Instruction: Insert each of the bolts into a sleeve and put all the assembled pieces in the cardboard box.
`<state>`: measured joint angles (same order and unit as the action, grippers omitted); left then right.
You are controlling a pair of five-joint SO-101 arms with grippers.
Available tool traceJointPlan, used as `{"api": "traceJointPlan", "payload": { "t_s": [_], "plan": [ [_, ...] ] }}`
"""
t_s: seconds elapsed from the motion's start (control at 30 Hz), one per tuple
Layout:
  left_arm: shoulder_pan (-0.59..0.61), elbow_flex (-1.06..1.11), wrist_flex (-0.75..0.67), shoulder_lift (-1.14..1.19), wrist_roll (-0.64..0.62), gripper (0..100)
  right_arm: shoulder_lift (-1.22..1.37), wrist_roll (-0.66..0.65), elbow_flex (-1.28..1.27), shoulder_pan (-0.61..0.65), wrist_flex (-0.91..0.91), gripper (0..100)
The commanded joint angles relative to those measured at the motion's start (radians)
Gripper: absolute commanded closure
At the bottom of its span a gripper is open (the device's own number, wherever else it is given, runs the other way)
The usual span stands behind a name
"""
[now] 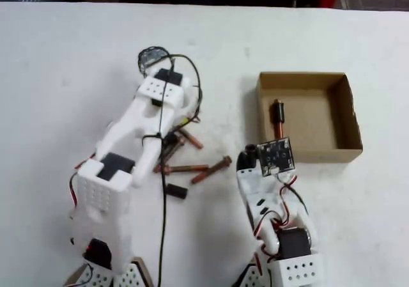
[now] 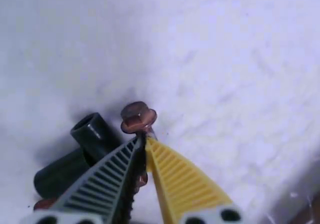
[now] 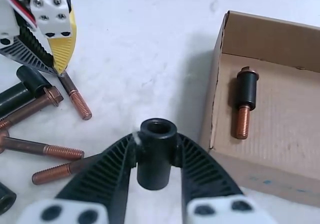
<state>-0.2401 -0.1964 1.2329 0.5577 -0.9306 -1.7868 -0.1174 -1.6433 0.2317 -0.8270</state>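
My left gripper (image 2: 145, 140) is shut on a copper bolt (image 2: 138, 117) low over the table, next to two black sleeves (image 2: 94, 130). In the right wrist view the left gripper (image 3: 59, 67) pinches that bolt (image 3: 77, 98) near its head end. My right gripper (image 3: 156, 140) is shut on an upright black sleeve (image 3: 156, 154), its hole facing up, just outside the cardboard box (image 3: 272, 34). An assembled bolt-and-sleeve piece (image 3: 245, 102) lies inside the box. From above, the right gripper (image 1: 246, 156) sits at the box's (image 1: 354, 117) near left corner.
Loose copper bolts (image 1: 211, 170) lie between the arms, another (image 1: 186, 169) beside them. A single black sleeve (image 1: 177, 191) lies nearer the front. A black cable (image 1: 164, 223) runs along the left arm. White table stretches open at the far side and right.
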Motion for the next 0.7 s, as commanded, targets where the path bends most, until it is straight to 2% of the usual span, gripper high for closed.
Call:
{"api": "traceJointPlan", "payload": {
  "t_s": [0.0,0.13,0.23,0.43,0.67],
  "plan": [
    [-0.013,-0.08,0.064,-0.077,-0.006,97,-0.013,0.009,0.008,-0.001,-0.002,97.4],
    [-0.013,-0.198,0.183,-0.07,-0.009,97,-0.013,0.009,0.008,-0.001,-0.001,97.4],
    [-0.013,-0.222,0.201,-0.064,-0.009,97,-0.013,0.009,0.008,-0.001,-0.001,97.4],
    [-0.012,-0.18,0.153,-0.064,-0.009,97,-0.013,-0.057,0.008,-0.001,-0.002,97.4],
    [-0.012,-0.117,0.08,-0.065,-0.003,97,-0.013,-0.06,0.008,-0.001,-0.002,97.4]
  ]
}}
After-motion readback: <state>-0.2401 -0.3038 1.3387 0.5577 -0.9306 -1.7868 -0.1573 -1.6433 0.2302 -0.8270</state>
